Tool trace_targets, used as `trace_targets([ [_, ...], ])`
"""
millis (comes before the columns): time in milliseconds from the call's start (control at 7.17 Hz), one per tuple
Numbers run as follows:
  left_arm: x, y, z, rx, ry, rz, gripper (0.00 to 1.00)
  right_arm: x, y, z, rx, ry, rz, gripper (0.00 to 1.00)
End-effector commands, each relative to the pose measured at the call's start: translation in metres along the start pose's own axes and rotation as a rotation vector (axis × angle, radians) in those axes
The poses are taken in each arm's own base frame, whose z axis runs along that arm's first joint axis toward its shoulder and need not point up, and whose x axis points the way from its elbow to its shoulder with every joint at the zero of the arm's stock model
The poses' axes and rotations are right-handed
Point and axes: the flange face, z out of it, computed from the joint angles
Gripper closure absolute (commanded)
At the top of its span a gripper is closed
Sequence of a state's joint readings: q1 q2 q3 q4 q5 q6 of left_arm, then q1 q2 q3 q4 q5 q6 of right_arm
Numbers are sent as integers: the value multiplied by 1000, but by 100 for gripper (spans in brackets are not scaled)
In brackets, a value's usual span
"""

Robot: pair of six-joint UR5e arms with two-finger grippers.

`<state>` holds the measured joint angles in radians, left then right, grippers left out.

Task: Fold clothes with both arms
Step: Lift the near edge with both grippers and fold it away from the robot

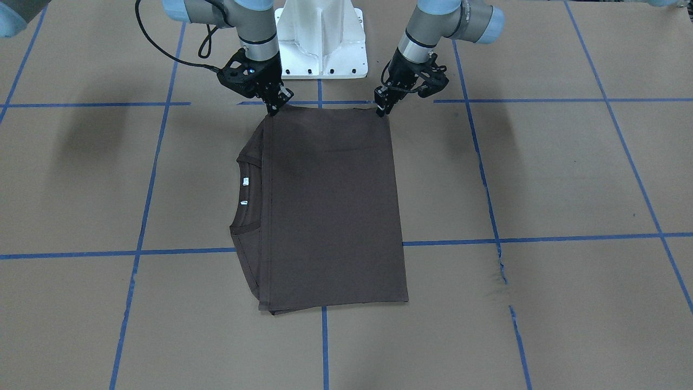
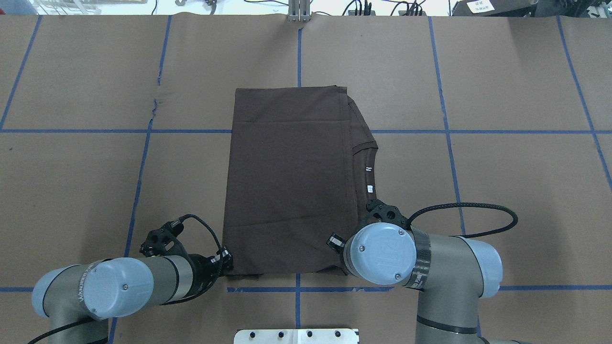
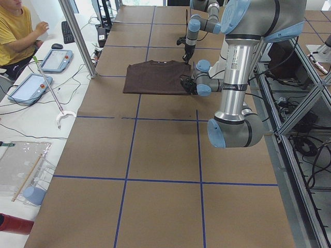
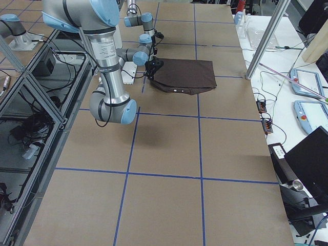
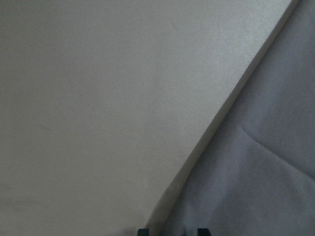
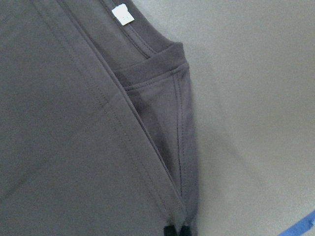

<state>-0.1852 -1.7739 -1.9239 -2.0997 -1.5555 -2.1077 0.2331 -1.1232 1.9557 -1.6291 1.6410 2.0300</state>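
Ahead of both claws, on the paper-covered table [image 2: 502,181], lies the dark brown T-shirt [image 2: 287,181]. It is folded to a flat rectangle whose long axis runs straight away from them. Its short near edge spans from one claw to the other, so neither arm is nearer; each has its own corner.

The left arm [image 2: 119,286] sets the left gripper [image 1: 381,110] at its corner. In the wrist view the jaws stand narrow and straddle the cloth's edge, but I cannot tell whether they are clamping.

The right gripper [image 1: 274,108] sits at the other corner (its wrist hides it from overhead). Its fingertips [image 6: 170,230] are almost together on the layered hem, which I read as a pinch.

Just beyond that claw, the collar [image 2: 366,153] and its white labels [image 2: 368,168] peek out.
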Motion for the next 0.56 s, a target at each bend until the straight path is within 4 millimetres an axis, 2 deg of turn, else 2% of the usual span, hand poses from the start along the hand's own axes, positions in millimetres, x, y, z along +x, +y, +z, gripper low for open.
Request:
trace_targets([
  [0,12,8,-7,-17,26,-9,100,2,-1,1,0,3,0,100],
  [139,25,15,-36,-48,77,-13,100,3,-2,-6,-3,-8,1,100],
  [279,34,23,-68,-80,110,-61,100,22,-9,-18,-10,-16,0,100],
  [418,37,40,-98,-116,117,-88,100,34,-14,-37,-23,-36,1,100],
])
